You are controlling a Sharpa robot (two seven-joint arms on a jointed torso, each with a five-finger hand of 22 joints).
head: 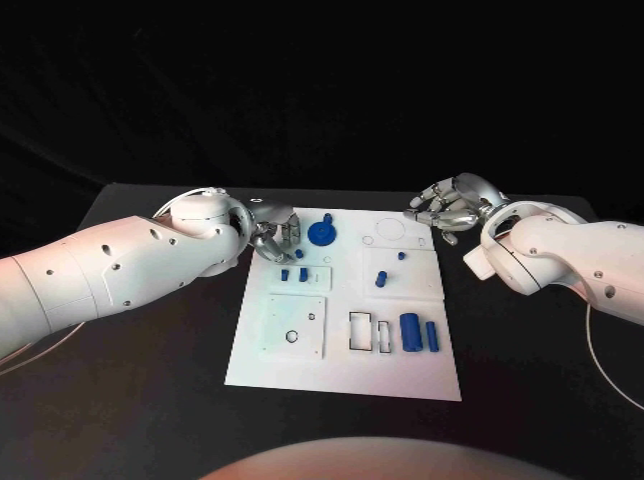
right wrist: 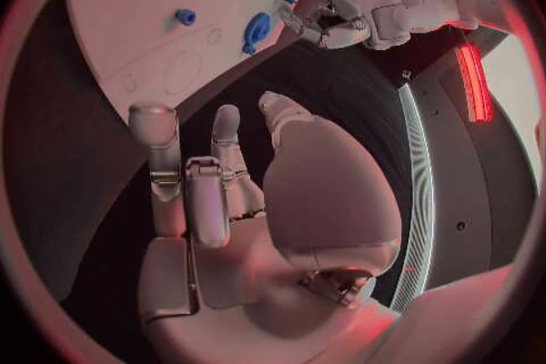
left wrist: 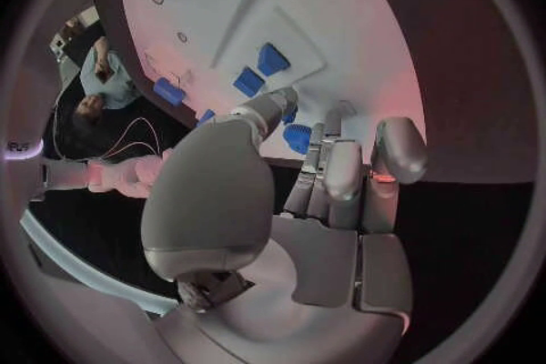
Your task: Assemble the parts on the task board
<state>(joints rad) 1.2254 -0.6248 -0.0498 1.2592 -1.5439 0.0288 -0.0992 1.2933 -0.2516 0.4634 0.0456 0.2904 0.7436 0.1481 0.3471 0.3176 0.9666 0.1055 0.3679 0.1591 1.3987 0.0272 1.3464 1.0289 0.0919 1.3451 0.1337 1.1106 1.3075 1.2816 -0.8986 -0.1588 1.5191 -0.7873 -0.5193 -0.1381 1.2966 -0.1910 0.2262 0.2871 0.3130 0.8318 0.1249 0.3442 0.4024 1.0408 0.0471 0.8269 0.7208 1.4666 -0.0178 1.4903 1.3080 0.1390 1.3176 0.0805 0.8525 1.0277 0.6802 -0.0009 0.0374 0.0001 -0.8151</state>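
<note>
The white task board lies mid-worktop, blue parts scattered on it. The left hand hovers at the board's far left edge, fingers part open near a small blue part. The right hand hangs beyond the far right corner, fingers apart, holding nothing.

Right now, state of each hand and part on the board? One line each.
left hand: over the board's far left corner, fingertips at a small blue part; nothing gripped.
right hand: beyond the board's far right corner, fingers curled, nothing in them.
round blue part: on the task board, free.
blue cylinder: lying flat, free.
slim blue bar: lying flat beside it.
</note>
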